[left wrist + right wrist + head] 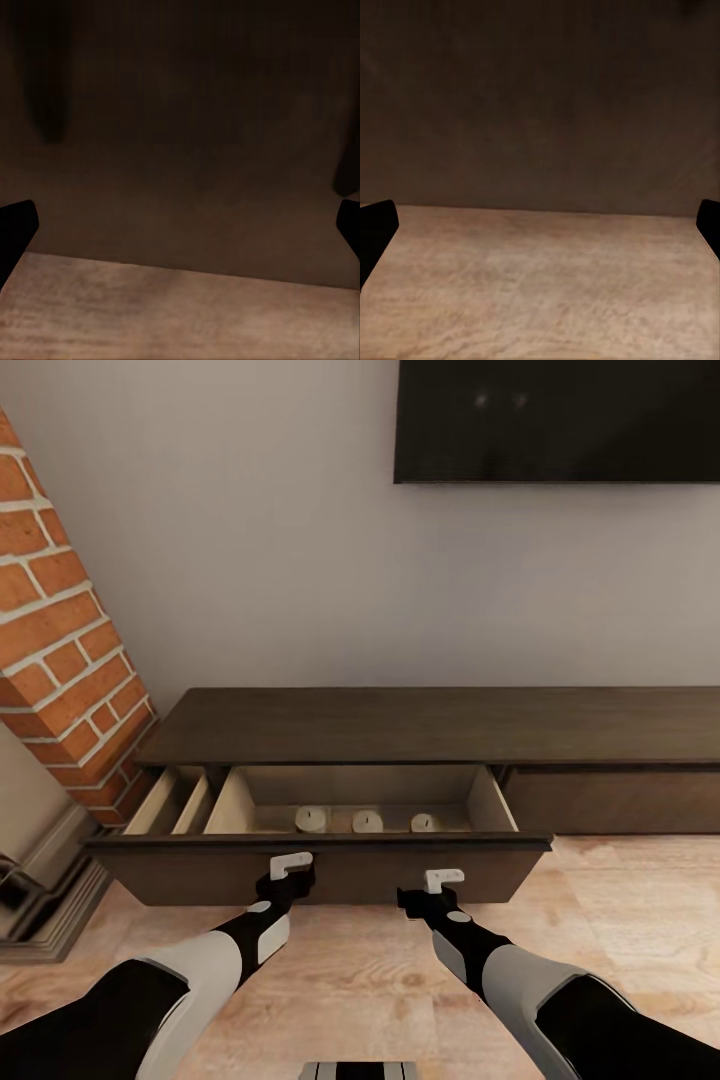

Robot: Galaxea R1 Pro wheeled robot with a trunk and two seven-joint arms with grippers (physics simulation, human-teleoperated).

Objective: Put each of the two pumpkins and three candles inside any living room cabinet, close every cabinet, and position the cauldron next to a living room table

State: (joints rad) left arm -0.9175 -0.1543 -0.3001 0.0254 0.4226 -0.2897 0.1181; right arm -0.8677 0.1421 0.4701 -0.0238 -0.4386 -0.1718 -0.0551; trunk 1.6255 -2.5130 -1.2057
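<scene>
Candles, three in a row, sit inside the pulled-out drawer of the cabinet, while the left gripper and right gripper, fingers spread wide and empty, face its dark front, apparently ready to push it shut.

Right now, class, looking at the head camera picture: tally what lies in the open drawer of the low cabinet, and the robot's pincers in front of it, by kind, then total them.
Candles in the open drawer: 3 ()
Pumpkins in it: 0 visible
Pincers: 2, left pincer and right pincer
Total: 5
</scene>
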